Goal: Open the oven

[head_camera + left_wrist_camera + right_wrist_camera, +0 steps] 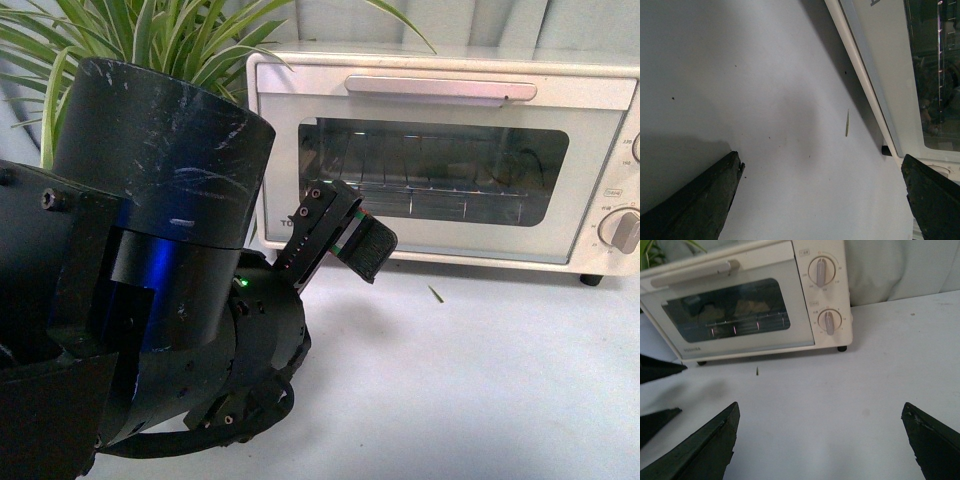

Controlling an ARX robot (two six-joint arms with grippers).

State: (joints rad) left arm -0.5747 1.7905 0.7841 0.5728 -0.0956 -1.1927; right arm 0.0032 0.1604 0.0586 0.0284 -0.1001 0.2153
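Closest in the front view: bulky black left arm [150, 250], filling the lower left, cropped by the frame and masking much of the white tabletop [500, 380]. Ends in the left gripper [345, 240], poised low before the lower left corner of a boxy cream-white toaster oven with a dark glass window [450, 160]; touching or not, cannot tell. Black fingers [695, 205] clear only from the left wrist camera: splayed wide, nothing between but bare tabletop. Right gripper [817, 445] seen solely from its own wrist camera: likewise spread and empty, above the tabletop, well back from the toaster oven.

Just ahead of the toaster oven, a thin yellow-green sliver [436, 293] lying flat.

Toaster oven at the tabletop's far side: shut, window side toward the robot, long axis running left to right. Long bar handle [440, 90] level along the top of the front. Two grey knobs [821, 271] whole in the right wrist view, clipped at the front view's edge. Brand lettering partly covered by the left gripper. Brownish shapes behind the glass, too dim to identify.

Furthest back, green strap-leaved plant [150, 30], its pot hidden by the left arm.
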